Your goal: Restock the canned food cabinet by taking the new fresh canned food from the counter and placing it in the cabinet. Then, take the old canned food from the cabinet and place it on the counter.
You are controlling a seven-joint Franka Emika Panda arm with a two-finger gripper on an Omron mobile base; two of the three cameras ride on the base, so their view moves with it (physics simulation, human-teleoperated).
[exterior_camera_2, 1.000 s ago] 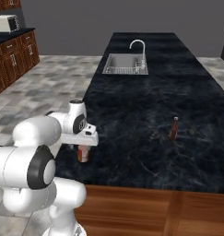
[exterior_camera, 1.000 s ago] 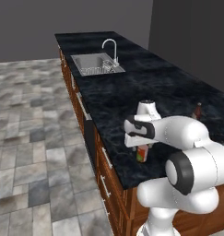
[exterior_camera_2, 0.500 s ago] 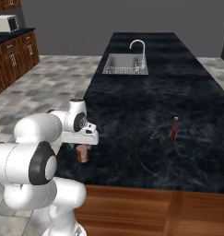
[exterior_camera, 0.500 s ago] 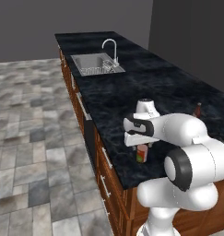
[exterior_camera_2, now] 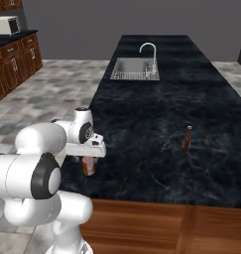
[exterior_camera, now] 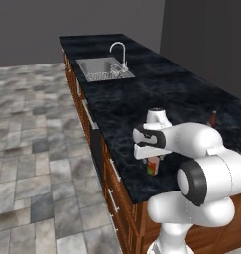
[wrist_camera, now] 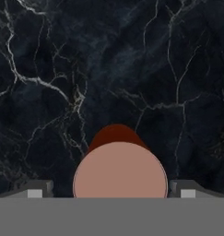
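Red with a green mark on its side, the new can (exterior_camera: pixel 152 165) stands upright on the black surface (exterior_camera: pixel 166 94), close to the near edge where the top drops to the floor. The gripper (exterior_camera: pixel 150 155) has come lower over the last second and now sits right above the can, with its jaws wide open and nothing held. In the hand view the can's pale round top (wrist_camera: pixel 120 179) sits between the two finger tips (wrist_camera: pixel 36 190), so the can looks lined up well for a grab. My guess is that the next step is to go down a bit more and close on it. The edge is near, so a bump could knock the can off. The slim dark bottle (exterior_camera_2: pixel 187 138) stands well apart, and the sink (exterior_camera_2: pixel 135 69) is far away at the other end. Around the can the surface is bare, so there is room to lift.
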